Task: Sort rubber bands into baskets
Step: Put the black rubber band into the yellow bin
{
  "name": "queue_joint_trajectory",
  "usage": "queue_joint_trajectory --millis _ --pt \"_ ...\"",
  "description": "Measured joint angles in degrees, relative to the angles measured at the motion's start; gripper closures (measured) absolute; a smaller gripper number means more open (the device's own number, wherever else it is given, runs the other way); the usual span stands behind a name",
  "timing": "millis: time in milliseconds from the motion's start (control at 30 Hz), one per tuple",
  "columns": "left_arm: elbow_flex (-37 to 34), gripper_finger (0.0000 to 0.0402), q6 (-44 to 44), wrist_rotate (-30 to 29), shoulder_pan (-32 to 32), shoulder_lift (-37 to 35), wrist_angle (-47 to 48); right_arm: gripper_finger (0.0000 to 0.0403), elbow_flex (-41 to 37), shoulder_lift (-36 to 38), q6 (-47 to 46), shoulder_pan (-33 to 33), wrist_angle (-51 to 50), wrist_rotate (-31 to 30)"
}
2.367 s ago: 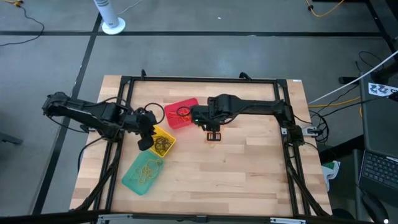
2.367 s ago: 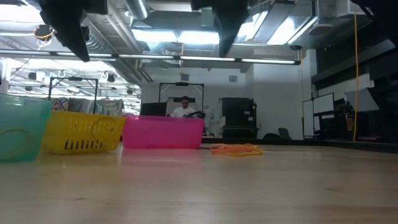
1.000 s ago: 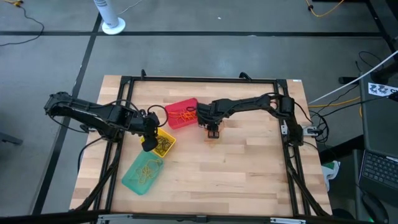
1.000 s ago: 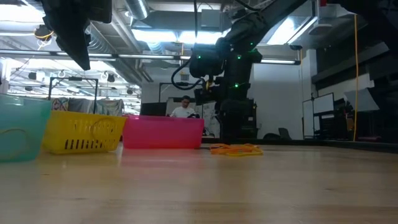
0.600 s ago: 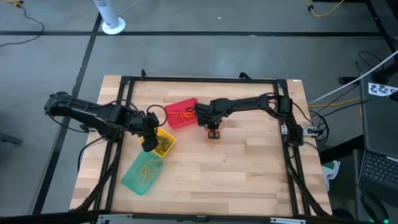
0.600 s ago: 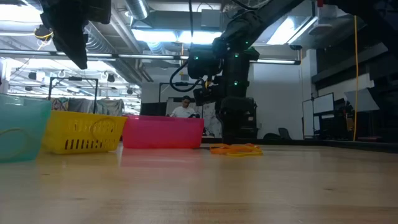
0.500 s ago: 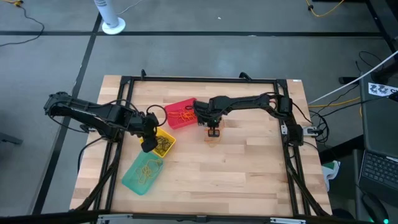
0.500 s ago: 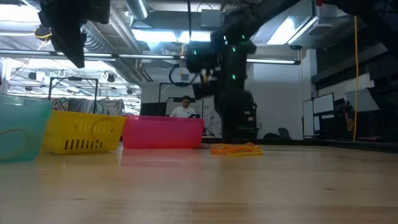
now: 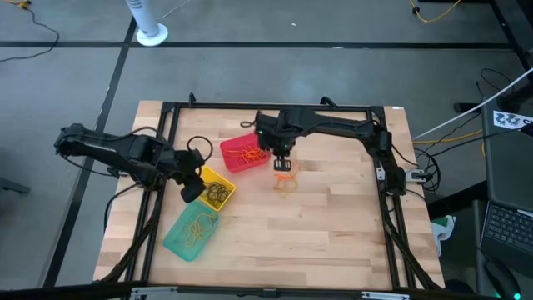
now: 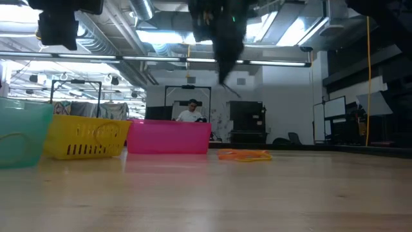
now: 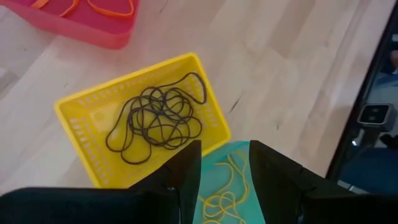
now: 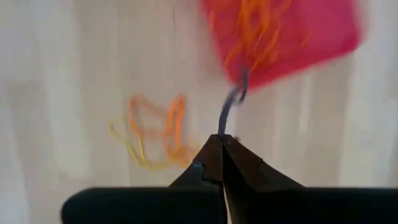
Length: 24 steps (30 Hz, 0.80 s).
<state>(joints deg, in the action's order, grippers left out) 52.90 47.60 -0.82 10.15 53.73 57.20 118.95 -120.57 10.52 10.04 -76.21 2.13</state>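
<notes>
Three baskets stand at the table's left-centre: red (image 9: 244,154) holding orange rubber bands, yellow (image 9: 218,190) holding black ones (image 11: 155,118), and teal (image 9: 191,231) holding yellowish ones. A small heap of orange and yellowish bands (image 9: 286,180) lies on the wood to the right of the red basket. My right gripper (image 12: 222,140) hangs above that heap, shut on a dark band (image 12: 230,109). My left gripper (image 11: 224,163) hovers open over the yellow and teal baskets, nothing between its fingers. My right gripper pinches one end of the dark rubber band (image 12: 222,129) between its two fingertips, which point down from above. The band hangs slack below the fingers (image 10: 232,90), lifted clear of the table and of the heap.
The black frame rails (image 9: 266,107) run around the table. Bare wood lies to the right of and nearer than the heap (image 10: 244,154). A person sits in the room behind the table (image 10: 190,111).
My right gripper has risen from the table beside the heap, high above it and a little toward the far edge, with a dark band now hanging from its tips. The heap has stayed on the wood. My left gripper has risen slightly.
</notes>
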Motion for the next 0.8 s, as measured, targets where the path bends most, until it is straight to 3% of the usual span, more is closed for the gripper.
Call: queue_joint_trajectory --millis 233,567,800 --pt "0.02 0.0270 -0.01 0.00 0.00 -3.07 -0.14 0.0399 11.09 0.11 -5.72 -3.50 8.98 0.50" --pt "0.04 0.0270 -2.97 0.00 0.00 -5.23 -4.29 0.0400 11.67 -3.35 -7.72 -11.15 38.03 -2.37" --pt "0.04 0.0270 -2.94 0.07 0.00 -6.87 -4.16 0.0400 11.59 -9.99 -7.71 -13.71 45.45 -6.64"
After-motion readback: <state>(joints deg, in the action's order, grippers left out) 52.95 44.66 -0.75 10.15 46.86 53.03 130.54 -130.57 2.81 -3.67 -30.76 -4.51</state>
